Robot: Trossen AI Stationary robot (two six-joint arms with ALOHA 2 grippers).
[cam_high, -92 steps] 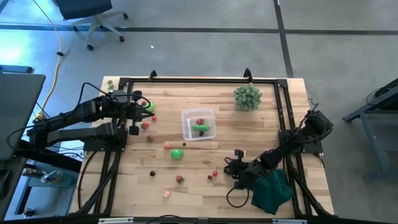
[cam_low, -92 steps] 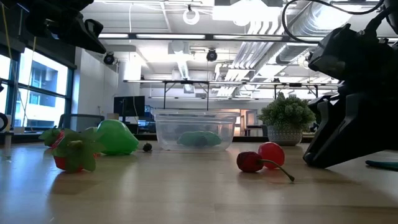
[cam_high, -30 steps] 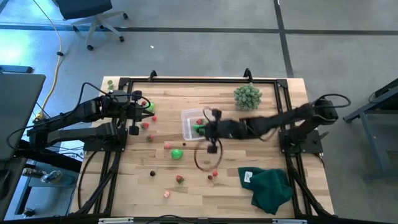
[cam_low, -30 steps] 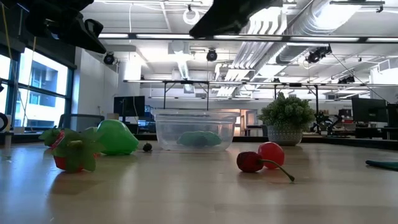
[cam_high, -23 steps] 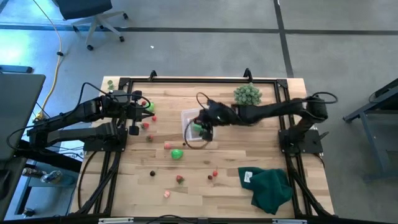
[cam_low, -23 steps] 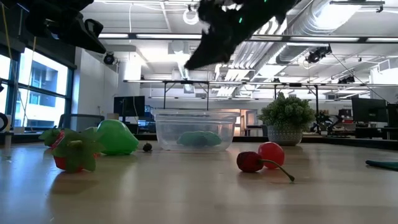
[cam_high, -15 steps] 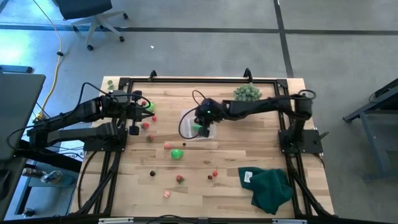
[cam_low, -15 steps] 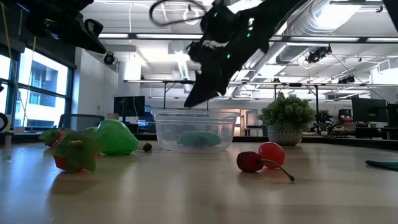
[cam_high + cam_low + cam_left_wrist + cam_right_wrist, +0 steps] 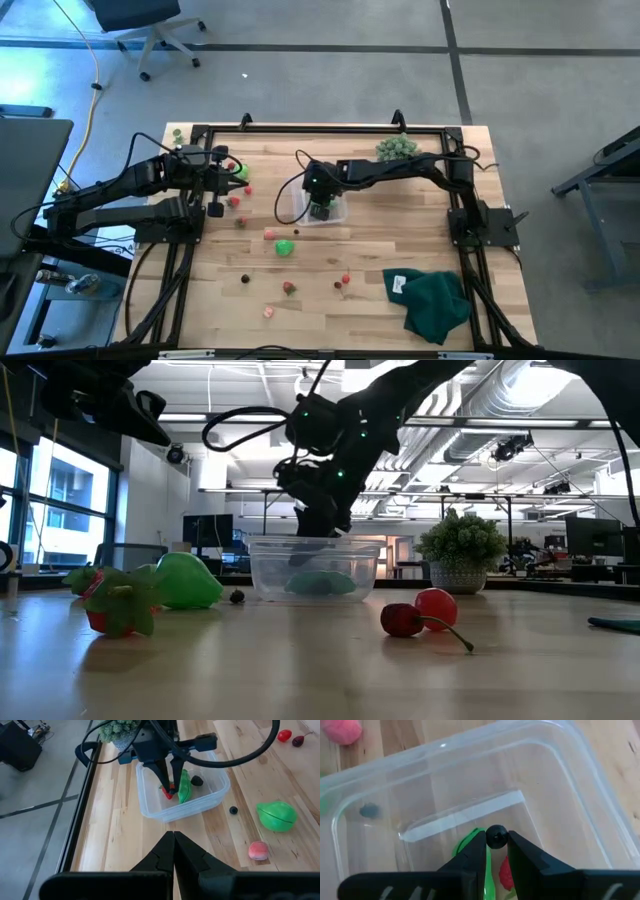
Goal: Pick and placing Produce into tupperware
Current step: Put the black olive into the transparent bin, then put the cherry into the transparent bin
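Note:
The clear tupperware (image 9: 300, 192) stands mid-table. A green elongated piece (image 9: 184, 787), a red bit (image 9: 169, 795) and a dark berry (image 9: 197, 781) show inside it. My right gripper (image 9: 496, 842) hangs over its opening, fingers dipping to the rim (image 9: 325, 532), shut on a small dark ball (image 9: 496, 836). More produce lies loose on the wood: a green ball (image 9: 285, 247), a pink bit (image 9: 269, 234), cherries (image 9: 420, 615). My left gripper (image 9: 174, 837) waits shut by the table's left side. My right gripper pinches the small dark ball (image 9: 496, 835) between its two fingertips, only at their free ends. The fingers (image 9: 161, 772) come from above, slanting down into the tupperware's opening. The ball hangs clear, above the green and red pieces on the container's floor.
A spiky bushy ball (image 9: 397, 150) stands at the far right, partly under my right arm. A dark green cloth (image 9: 435, 300) lies at the near right corner. A strawberry-like piece (image 9: 115, 605) lies near the front. Black frame rails (image 9: 190, 250) run along the table's sides.
My right gripper has swung from beside the tupperware's near right side toward the table's far left, until it is over the container. It has risen from low near the table up to the rim, and its fingers have tipped steeply downward.

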